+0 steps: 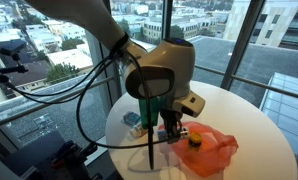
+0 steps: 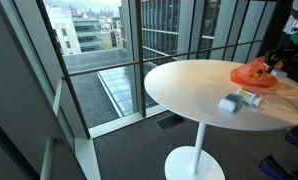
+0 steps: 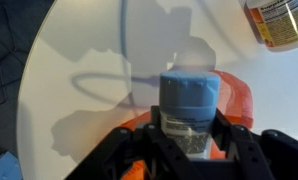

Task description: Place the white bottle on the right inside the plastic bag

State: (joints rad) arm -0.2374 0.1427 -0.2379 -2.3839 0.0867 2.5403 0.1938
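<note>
My gripper (image 3: 187,138) is shut on a white bottle (image 3: 188,105) with a blue cap and a printed label. I hold it just above the orange plastic bag (image 3: 236,95), which lies on the round white table (image 3: 79,60). In an exterior view the gripper (image 1: 170,122) hangs over the left edge of the bag (image 1: 207,148). In an exterior view the bag (image 2: 253,73) lies at the far right of the table, with the gripper (image 2: 279,62) beside it.
Another bottle (image 3: 280,20) with an orange-yellow label lies at the top right of the wrist view. Two small bottles (image 2: 240,99) lie on the table near its edge. A blue-capped bottle (image 1: 133,120) lies left of the gripper. Glass walls surround the table.
</note>
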